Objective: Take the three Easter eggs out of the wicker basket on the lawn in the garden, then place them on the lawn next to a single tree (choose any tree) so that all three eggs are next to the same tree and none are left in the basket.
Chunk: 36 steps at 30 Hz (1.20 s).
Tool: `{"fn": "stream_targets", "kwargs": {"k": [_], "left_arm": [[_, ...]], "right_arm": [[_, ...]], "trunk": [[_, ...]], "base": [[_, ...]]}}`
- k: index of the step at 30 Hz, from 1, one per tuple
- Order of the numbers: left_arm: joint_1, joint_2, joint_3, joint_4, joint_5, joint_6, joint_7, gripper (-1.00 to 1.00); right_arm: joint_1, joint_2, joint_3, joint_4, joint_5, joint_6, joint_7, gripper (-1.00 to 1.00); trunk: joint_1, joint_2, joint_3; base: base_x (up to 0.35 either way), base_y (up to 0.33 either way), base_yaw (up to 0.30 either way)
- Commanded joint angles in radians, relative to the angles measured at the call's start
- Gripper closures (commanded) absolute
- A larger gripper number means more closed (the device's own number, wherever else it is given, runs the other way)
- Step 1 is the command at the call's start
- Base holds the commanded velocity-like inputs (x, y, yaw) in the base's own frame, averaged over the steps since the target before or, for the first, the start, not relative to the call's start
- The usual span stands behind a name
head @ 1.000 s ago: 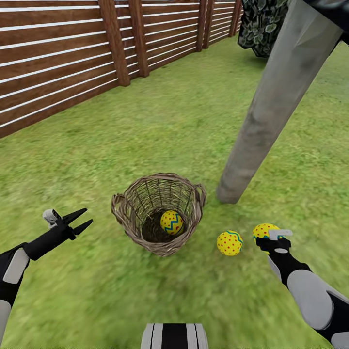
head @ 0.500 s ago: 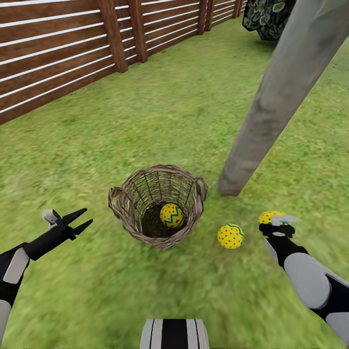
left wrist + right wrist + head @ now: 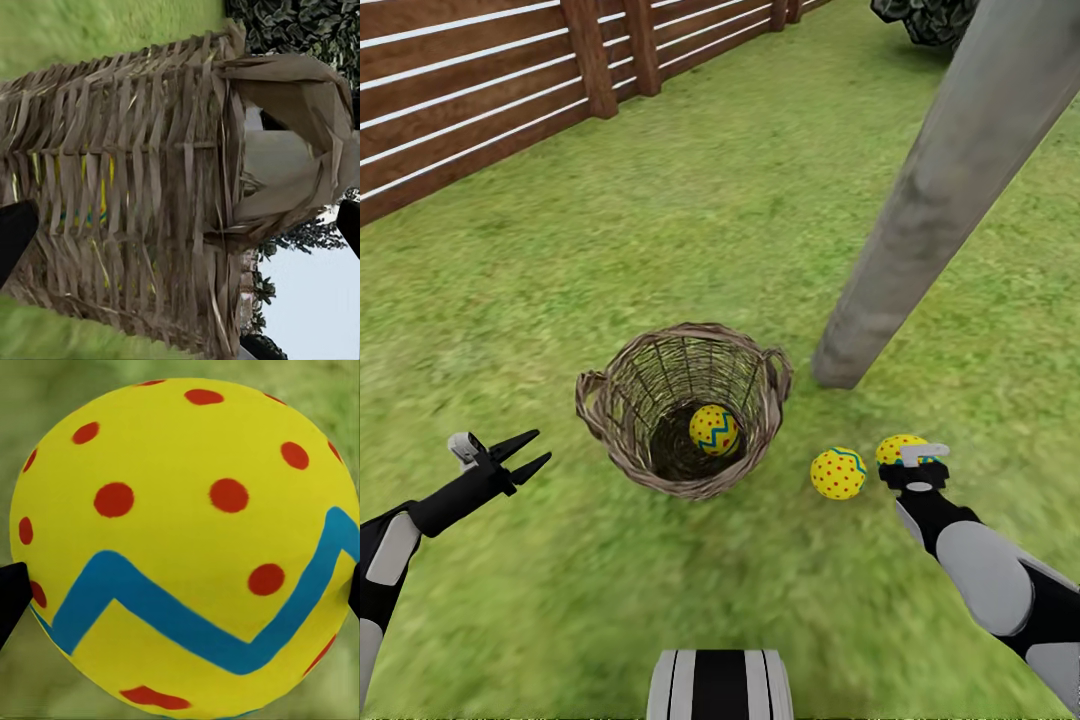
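We see the lawn (image 3: 690, 230) carrying the basket (image 3: 622, 440), the trunk (image 3: 935, 200) just beside it, and an egg (image 3: 837, 473) in front of the trunk.

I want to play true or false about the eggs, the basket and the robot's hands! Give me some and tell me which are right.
1. One Easter egg lies inside the wicker basket. True.
2. All three eggs are out on the lawn. False: only two are on or over the grass, the loose egg and the one at the right gripper.
3. The left gripper is holding an egg. False: it is open and empty, beside the basket.
4. The basket stands upright near the tree trunk. True.
5. The right gripper has an egg between its fingers. True.
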Motion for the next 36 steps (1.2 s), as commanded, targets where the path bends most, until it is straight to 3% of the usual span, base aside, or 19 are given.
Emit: {"fn": "stream_targets", "kwargs": {"k": [1, 10, 16, 29, 30, 36], "left_arm": [[0.0, 0.0, 0.0, 0.0, 0.003, 0.006, -0.001, -1.0], [0.0, 0.0, 0.0, 0.0, 0.003, 0.006, -0.001, -1.0], [0.0, 0.0, 0.0, 0.0, 0.003, 0.006, -0.002, -1.0], [0.0, 0.0, 0.0, 0.0, 0.003, 0.007, -0.002, -1.0], [0.0, 0.0, 0.0, 0.001, 0.004, 0.007, -0.003, -1.0], [0.0, 0.0, 0.003, 0.022, 0.004, 0.007, -0.005, -1.0]], "right_arm": [[-0.001, 0.001, -0.008, 0.002, 0.008, -0.007, -0.002, 1.0], [0.0, 0.01, -0.006, 0.002, 0.01, -0.011, 0.002, 1.0], [0.0, 0.01, 0.035, 0.002, 0.02, -0.008, 0.003, 1.0], [0.0, 0.008, 0.037, 0.002, 0.019, -0.003, 0.002, 1.0], [0.0, 0.008, 0.037, 0.001, 0.019, -0.004, 0.002, -1.0], [0.0, 0.008, 0.037, -0.002, 0.019, -0.011, 0.003, -1.0]], "trunk": [[0.0, -0.001, -0.005], [0.004, -0.003, -0.039], [0.007, -0.004, -0.063], [0.012, -0.007, -0.105], [0.012, -0.007, -0.105], [0.011, -0.006, -0.093]], "base": [[0.0, 0.0, 0.0], [0.0, 0.0, 0.0], [0.0, 0.0, 0.0], [0.0, 0.0, 0.0], [0.0, 0.0, 0.0], [0.0, 0.0, 0.0]]}}
